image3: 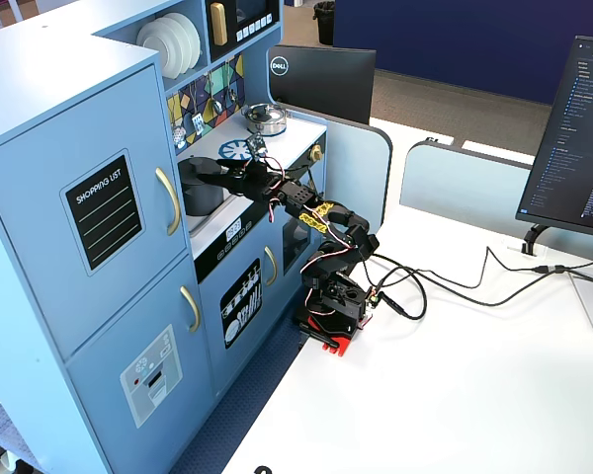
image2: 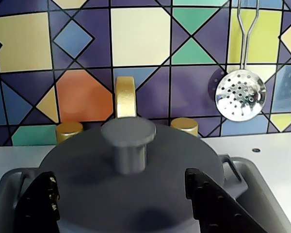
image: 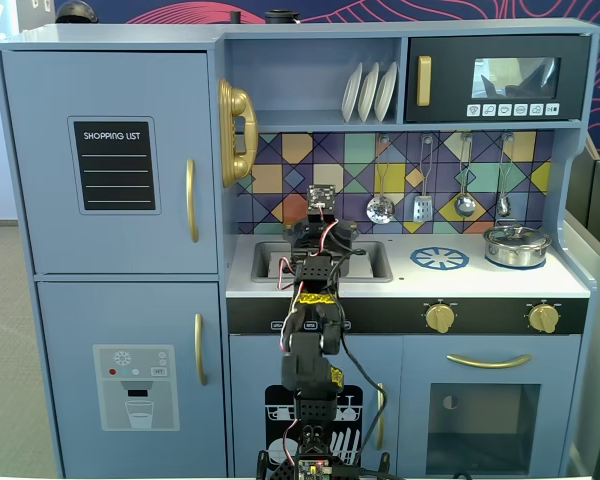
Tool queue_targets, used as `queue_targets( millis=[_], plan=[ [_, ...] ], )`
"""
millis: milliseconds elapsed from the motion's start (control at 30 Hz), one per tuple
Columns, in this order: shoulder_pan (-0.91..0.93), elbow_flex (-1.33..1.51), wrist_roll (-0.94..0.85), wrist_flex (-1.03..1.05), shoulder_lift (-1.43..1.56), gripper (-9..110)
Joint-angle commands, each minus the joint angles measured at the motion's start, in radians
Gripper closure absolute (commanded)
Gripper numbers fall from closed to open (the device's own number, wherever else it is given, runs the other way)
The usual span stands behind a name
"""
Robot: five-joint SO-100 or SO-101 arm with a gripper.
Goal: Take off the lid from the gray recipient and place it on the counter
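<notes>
The dark-gray lid (image2: 87, 165) with its central knob (image2: 128, 141) sits flat on the gray recipient, whose side handles (image2: 235, 167) show at both edges of the wrist view. The pot (image3: 200, 196) stands at the sink spot beside the fridge. In a fixed view the arm hides it. My gripper (image2: 120, 174) is open just above the lid, with one black finger (image2: 39, 204) left of the knob and the other (image2: 213, 204) right of it, neither touching it. The gripper also shows in a fixed view (image3: 210, 168). The white counter (image: 460, 282) carries the blue burner (image: 440, 258).
A gold faucet (image2: 126, 97) and two gold taps (image2: 69, 131) stand right behind the pot. A skimmer (image2: 240, 94) hangs on the tiled wall. A shiny silver pot (image: 516, 245) sits at the counter's right end. The fridge (image3: 109, 197) is close on the pot's left.
</notes>
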Motion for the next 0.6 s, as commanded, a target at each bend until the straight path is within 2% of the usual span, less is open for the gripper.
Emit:
queue_targets(
  millis=[0, 567],
  plan=[
    [-0.015, -0.094, 0.008, -0.048, -0.057, 76],
    [-0.038, -0.241, 0.000, -0.127, -0.304, 79]
  ],
)
